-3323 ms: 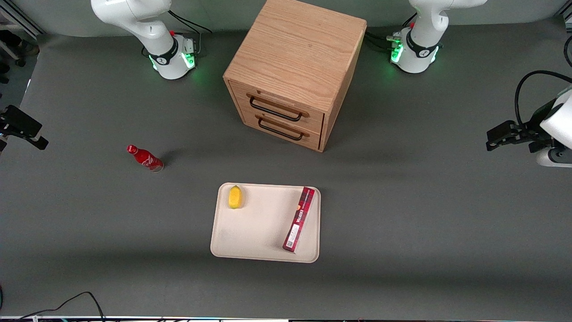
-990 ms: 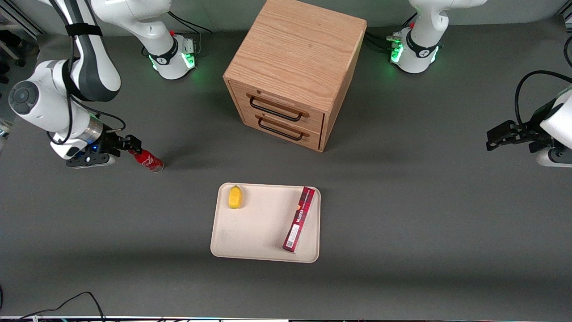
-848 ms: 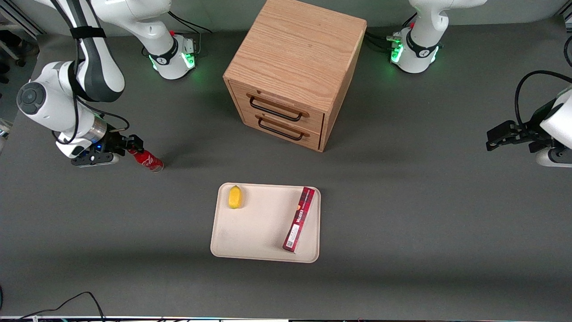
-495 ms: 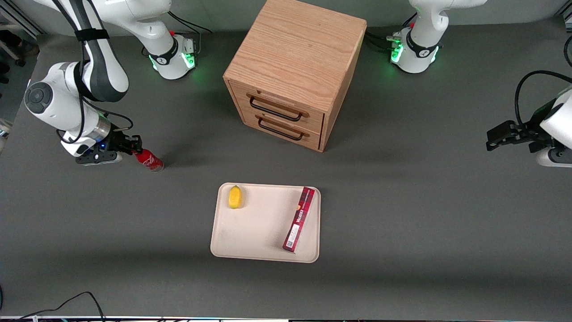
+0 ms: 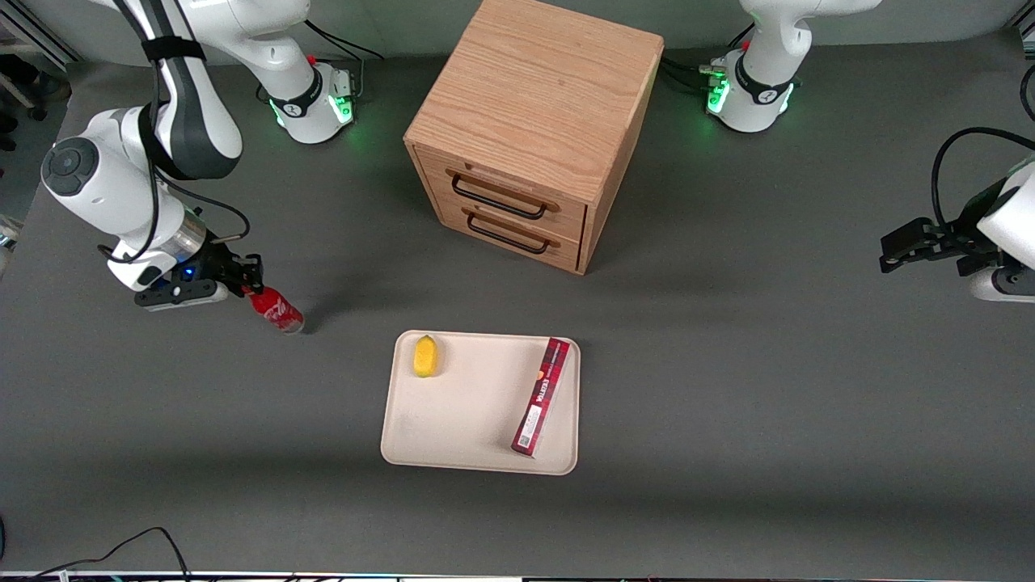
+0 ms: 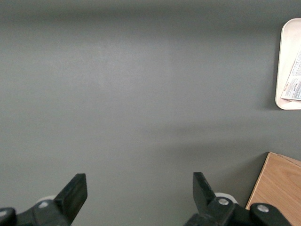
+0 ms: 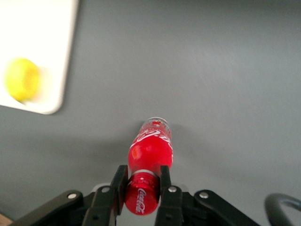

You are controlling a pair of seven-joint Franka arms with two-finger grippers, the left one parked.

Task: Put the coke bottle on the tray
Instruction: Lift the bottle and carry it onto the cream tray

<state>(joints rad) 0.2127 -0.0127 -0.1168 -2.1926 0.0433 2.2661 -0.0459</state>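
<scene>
White right arm (image 5: 105,186) — dark grey joint bands, silver wrist ring, green-lit base — ends in a black hand (image 5: 249,279).

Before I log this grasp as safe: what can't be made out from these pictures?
- Front view: the gripper covers the coke bottle cap.
- Right wrist view: whether the bottle's base touches the table is unclear.
- Right wrist view: tray cut off by the edge; lemon blurred.
</scene>
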